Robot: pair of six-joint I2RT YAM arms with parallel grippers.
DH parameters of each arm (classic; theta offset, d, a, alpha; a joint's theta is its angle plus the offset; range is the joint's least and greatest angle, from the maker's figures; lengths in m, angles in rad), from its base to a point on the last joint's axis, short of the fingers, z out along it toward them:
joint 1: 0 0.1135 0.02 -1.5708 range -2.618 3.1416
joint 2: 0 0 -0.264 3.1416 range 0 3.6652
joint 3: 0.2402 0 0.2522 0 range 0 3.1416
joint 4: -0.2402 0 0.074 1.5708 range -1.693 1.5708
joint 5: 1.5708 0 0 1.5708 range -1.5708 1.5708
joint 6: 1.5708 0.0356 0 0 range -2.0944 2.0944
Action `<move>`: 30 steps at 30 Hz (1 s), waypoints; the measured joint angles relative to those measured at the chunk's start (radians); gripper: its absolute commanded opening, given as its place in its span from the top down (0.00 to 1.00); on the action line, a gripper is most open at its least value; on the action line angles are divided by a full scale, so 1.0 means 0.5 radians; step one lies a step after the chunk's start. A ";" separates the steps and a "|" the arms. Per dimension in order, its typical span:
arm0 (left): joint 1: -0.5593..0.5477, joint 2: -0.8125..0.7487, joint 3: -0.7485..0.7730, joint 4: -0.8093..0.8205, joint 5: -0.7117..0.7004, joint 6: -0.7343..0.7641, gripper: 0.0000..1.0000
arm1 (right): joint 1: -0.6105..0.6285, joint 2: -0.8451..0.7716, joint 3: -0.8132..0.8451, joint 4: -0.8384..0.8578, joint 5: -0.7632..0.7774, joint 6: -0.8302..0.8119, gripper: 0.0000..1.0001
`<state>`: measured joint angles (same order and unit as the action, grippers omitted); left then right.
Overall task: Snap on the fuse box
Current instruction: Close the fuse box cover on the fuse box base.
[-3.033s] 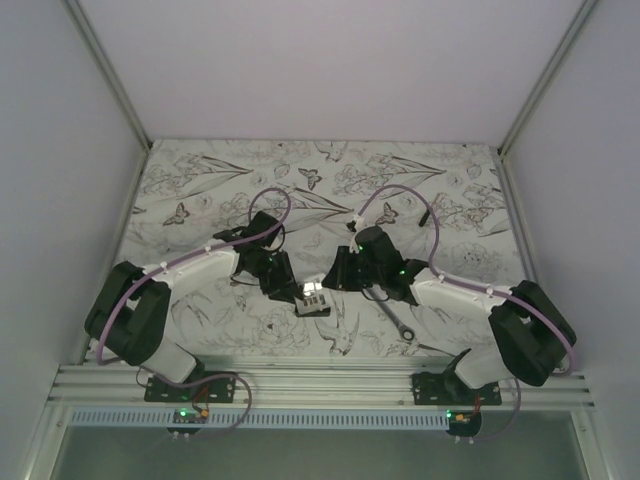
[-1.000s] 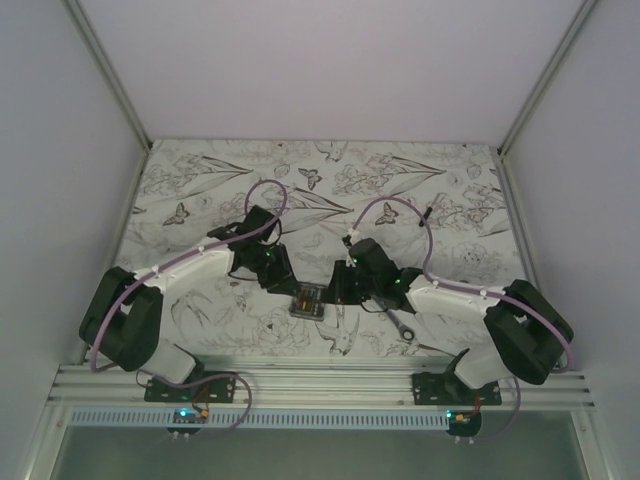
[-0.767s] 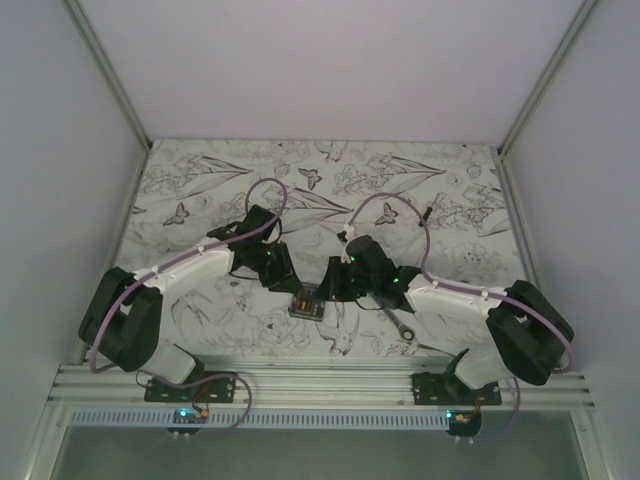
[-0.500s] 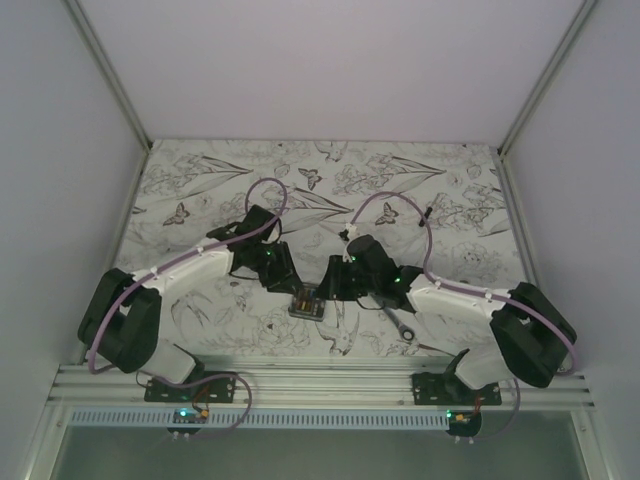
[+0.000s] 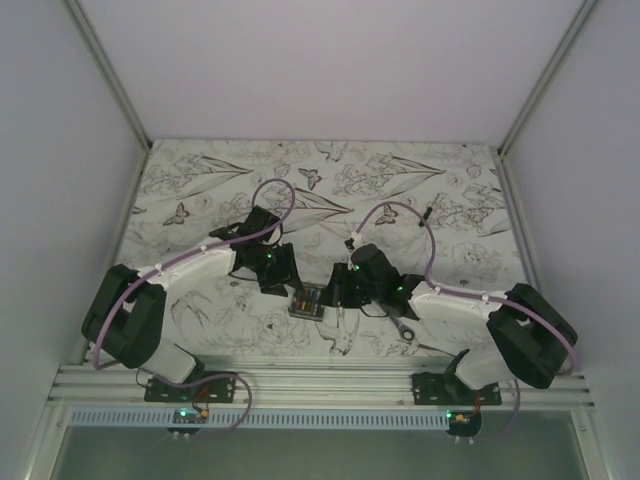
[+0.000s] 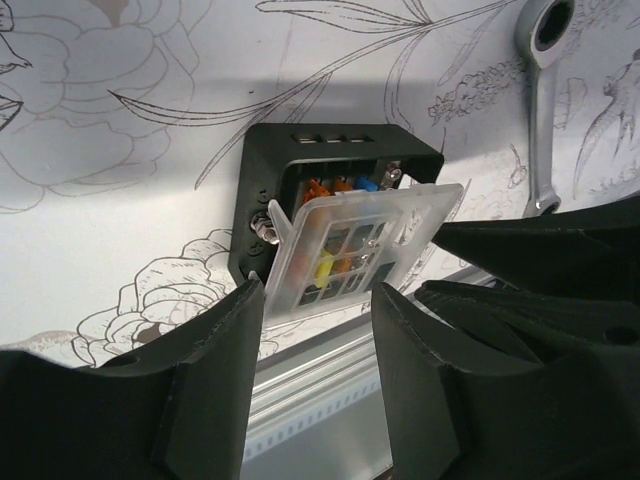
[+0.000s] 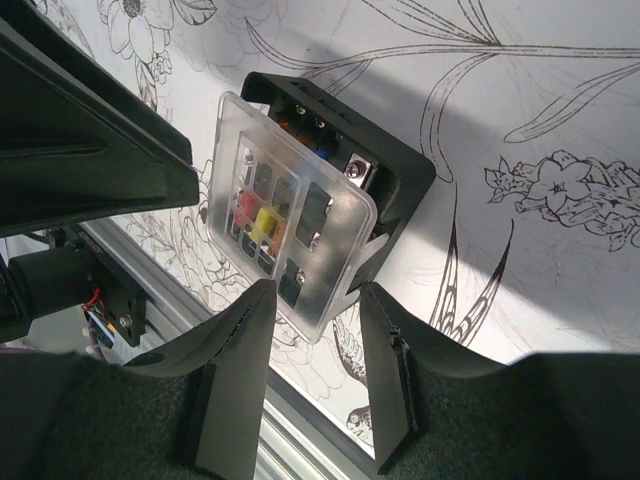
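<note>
Left wrist: black fuse box [image 6: 268,170], clear lid [image 6: 362,243] askew over coloured fuses [image 6: 343,185]

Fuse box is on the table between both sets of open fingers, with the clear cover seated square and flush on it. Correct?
Not quite. The clear cover lies skewed on the fuse box, overhanging one side and leaving the far fuse row exposed. Both wrist views show it. The rest holds.

The counter [image 5: 200,180] is white, printed with line-drawn flowers and butterflies. Near its front edge, about midway across, the fuse box [image 5: 308,300] sits flat, its clear lid [image 6: 360,245] resting askew on top. A wrench [image 6: 540,110] lies near it on the right, and a thin black stick [image 5: 427,212] lies farther back.
</note>
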<state>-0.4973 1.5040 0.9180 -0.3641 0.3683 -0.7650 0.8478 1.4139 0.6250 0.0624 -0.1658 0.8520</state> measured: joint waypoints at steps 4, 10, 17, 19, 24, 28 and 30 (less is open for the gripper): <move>0.000 0.050 0.000 0.001 0.002 0.044 0.53 | 0.000 0.031 -0.005 0.058 -0.001 0.005 0.58; -0.005 0.138 0.000 0.008 0.027 0.061 0.62 | 0.000 0.130 -0.005 0.140 -0.017 0.027 0.63; -0.027 0.166 0.000 0.015 0.061 0.060 0.69 | -0.001 0.151 -0.005 0.144 -0.021 0.040 0.68; -0.027 0.166 0.000 0.015 0.062 0.059 0.69 | -0.001 0.143 -0.005 0.123 -0.021 0.040 0.69; -0.027 0.159 0.002 0.010 0.063 0.050 0.70 | -0.001 0.114 -0.003 0.098 -0.022 0.040 0.69; -0.027 0.158 0.037 -0.015 0.068 0.048 0.70 | -0.001 0.096 0.011 0.056 -0.021 0.040 0.69; -0.027 0.158 0.062 -0.037 0.067 0.048 0.70 | -0.001 0.095 0.025 0.022 -0.021 0.040 0.68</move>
<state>-0.5106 1.5829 0.9489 -0.3828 0.4019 -0.7410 0.8474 1.4612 0.6376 0.0734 -0.1761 0.8722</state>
